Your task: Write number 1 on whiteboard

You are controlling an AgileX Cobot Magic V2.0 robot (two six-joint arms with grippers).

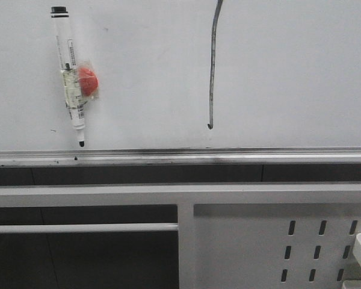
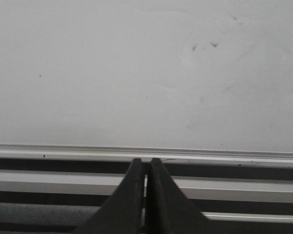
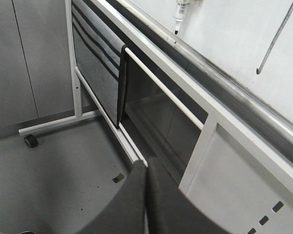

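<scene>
The 1 [image 1: 212, 66] stands drawn on the whiteboard [image 1: 289, 72]; left fingers [image 2: 146, 168] and right fingers [image 3: 145, 170] are closed, empty.

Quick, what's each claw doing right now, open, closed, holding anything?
Left claw: closed, nothing between its fingers.
Right claw: closed, holding nothing.
The marker is stuck on the whiteboard, not in either claw.
</scene>
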